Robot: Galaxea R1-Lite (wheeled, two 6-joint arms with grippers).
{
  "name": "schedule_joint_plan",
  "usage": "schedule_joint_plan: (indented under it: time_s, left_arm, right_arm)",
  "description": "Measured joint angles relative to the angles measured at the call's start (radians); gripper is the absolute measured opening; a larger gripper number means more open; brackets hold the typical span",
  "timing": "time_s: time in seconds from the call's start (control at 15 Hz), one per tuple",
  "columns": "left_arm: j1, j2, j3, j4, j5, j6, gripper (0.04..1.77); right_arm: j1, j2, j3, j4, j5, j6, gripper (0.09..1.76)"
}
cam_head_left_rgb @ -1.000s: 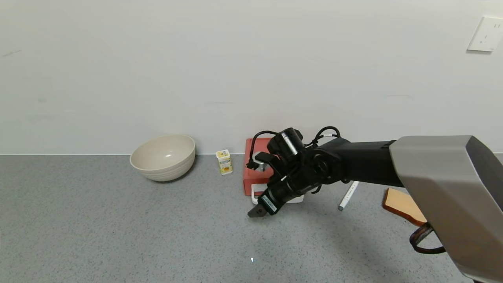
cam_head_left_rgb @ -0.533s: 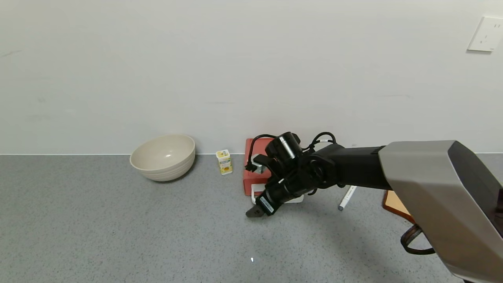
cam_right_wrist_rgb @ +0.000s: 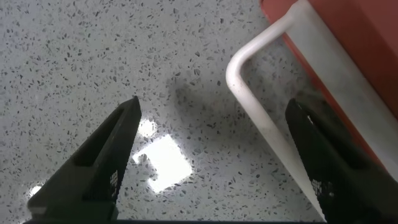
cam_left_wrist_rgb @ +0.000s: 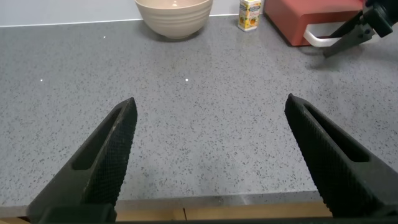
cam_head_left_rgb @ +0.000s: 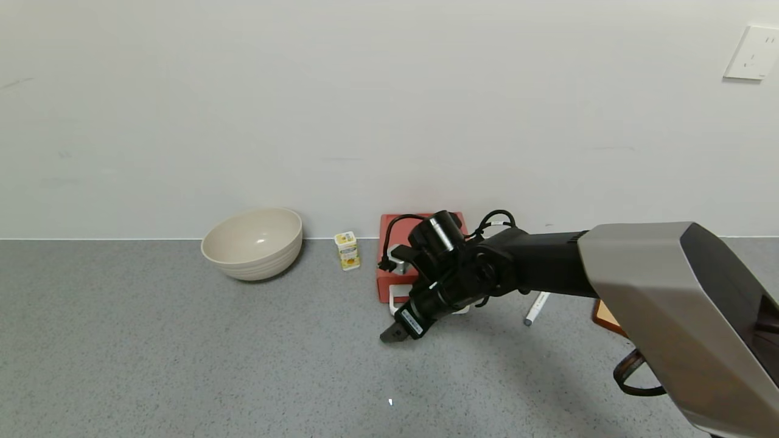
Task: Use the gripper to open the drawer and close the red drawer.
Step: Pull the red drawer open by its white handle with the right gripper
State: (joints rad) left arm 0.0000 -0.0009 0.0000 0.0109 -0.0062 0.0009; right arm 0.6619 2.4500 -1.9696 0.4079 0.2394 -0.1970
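Observation:
The coral-red drawer point(cam_head_left_rgb: 389, 286) stands against the wall, and its white loop handle point(cam_head_left_rgb: 394, 299) points toward me. My right gripper point(cam_head_left_rgb: 394, 333) hangs low over the table just in front of the handle, tilted down. In the right wrist view the gripper point(cam_right_wrist_rgb: 213, 104) is open. The handle point(cam_right_wrist_rgb: 255, 115) runs between the fingers, close to one of them, and the red drawer front point(cam_right_wrist_rgb: 354, 68) lies behind it. My left gripper point(cam_left_wrist_rgb: 210, 101) is open and empty over the table's near edge. From there I see the drawer point(cam_left_wrist_rgb: 298, 18) and the right gripper point(cam_left_wrist_rgb: 348, 38) far off.
A cream bowl point(cam_head_left_rgb: 252, 243) and a small yellow carton point(cam_head_left_rgb: 347, 250) stand left of the drawer by the wall. A white marker point(cam_head_left_rgb: 538, 308) and a slice of bread lie to the right, partly under my right arm.
My right arm has sunk a little and shifted slightly left, bringing the gripper lower in front of the handle. The drawer and the left arm have not moved.

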Motion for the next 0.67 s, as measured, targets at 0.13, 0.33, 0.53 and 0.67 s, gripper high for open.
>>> schedule_joint_plan:
  time_s: [0.13, 0.33, 0.53, 0.67]
  left_arm:
    - [0.000, 0.000, 0.000, 0.000, 0.000, 0.000, 1.72]
    - [0.000, 0.000, 0.000, 0.000, 0.000, 0.000, 1.72]
    - [0.000, 0.000, 0.000, 0.000, 0.000, 0.000, 1.72]
    - [0.000, 0.000, 0.000, 0.000, 0.000, 0.000, 1.72]
  right_arm:
    - [0.006, 0.001, 0.000, 0.008, -0.001, 0.021, 1.71]
    - [0.017, 0.001, 0.000, 0.043, -0.002, 0.031, 1.71]
    - [0.026, -0.004, -0.001, 0.080, -0.001, 0.047, 1.71]
    - [0.036, -0.009, 0.000, 0.110, -0.001, 0.076, 1.71]
